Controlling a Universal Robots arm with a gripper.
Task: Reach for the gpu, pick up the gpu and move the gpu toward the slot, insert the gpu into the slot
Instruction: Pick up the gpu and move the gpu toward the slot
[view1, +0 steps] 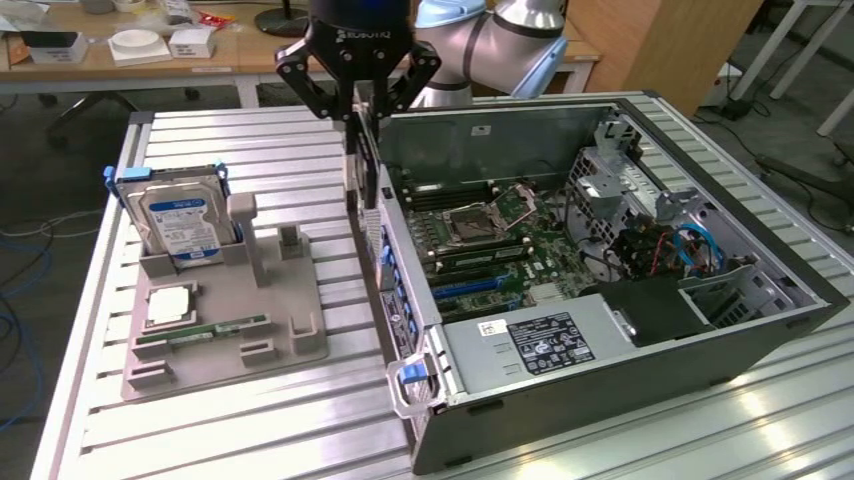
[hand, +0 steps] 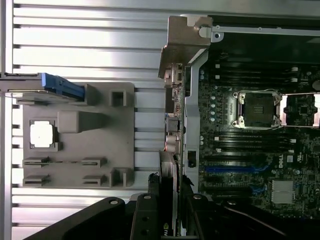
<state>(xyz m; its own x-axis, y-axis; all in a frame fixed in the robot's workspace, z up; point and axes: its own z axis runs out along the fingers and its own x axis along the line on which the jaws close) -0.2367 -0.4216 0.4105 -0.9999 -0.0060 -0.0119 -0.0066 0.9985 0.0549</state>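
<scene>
Exterior view: gripper (view1: 358, 108) clenched on gpu (view1: 360, 170), card hanging edge-down just beside open case (view1: 641, 385) wall; judged kept upright so its edge suits the slot

Your gripper (view1: 358, 112) hangs pointing straight down, its black fingers (view1: 314, 95) angling inward from the wide knuckles above to a narrow gap. The jaws are drawn close and clamp the gpu (view1: 358, 170) by its upper edge, so the card hangs edge-on directly below the claw. Above the claw, your dark wrist (view1: 358, 15) stands upright. Behind it, the silver arm (view1: 501, 40) bends away toward the exterior view's right. In the wrist view, the gripper (hand: 172, 202) pinches the thin card from both flat sides.
</scene>
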